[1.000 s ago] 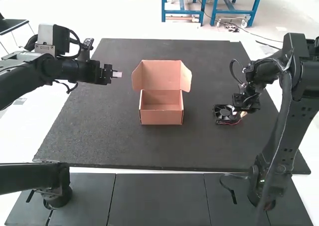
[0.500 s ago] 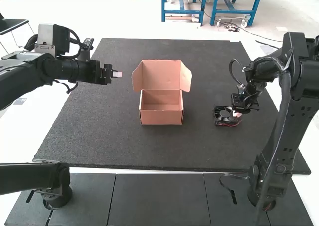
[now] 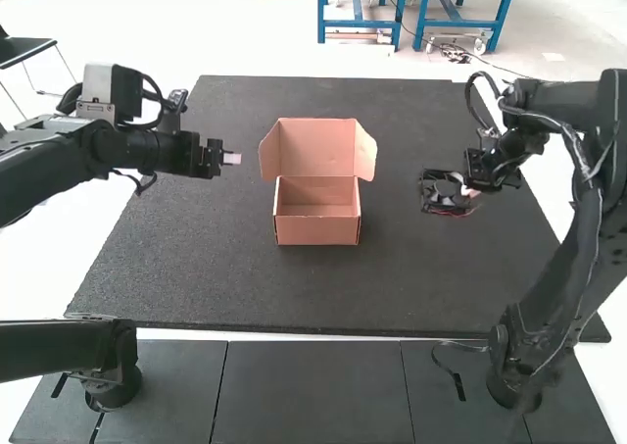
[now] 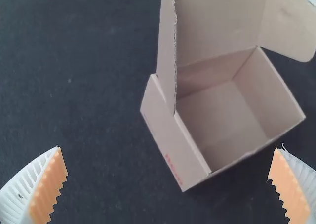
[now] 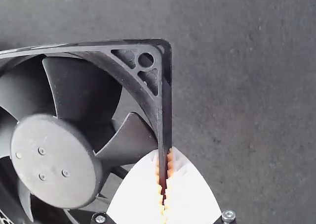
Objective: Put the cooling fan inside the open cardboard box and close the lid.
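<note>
Your R claw is pinched shut on the cooling fan. In the R wrist view the orange pads clamp one thin side wall of the black frame, just below a corner w/ a round mounting hole. The blades and the round hub sit right beside the grip, and the hub face shows a few small dimples.

From the high view the fan hangs tilted at the claw, over the black mat. It's to the right of the cardboard box and well apart from it. Can't tell for certain whether its lower edge is clear of the mat.

The box stands approx. mid-mat and is open. Its lid stands upright along the far side w/ the small side flaps angled out. The bare cardboard floor shows inside.

Your L claw hovers left of the box, about level w/ the lid, near it but not touching. In the L wrist view its fingers are spread wide, white and ribbed w/ orange pads, and the box lies btwn them farther off.

Writing: a small red print sits low on the box's outer wall near a corner, too small to read.
</note>
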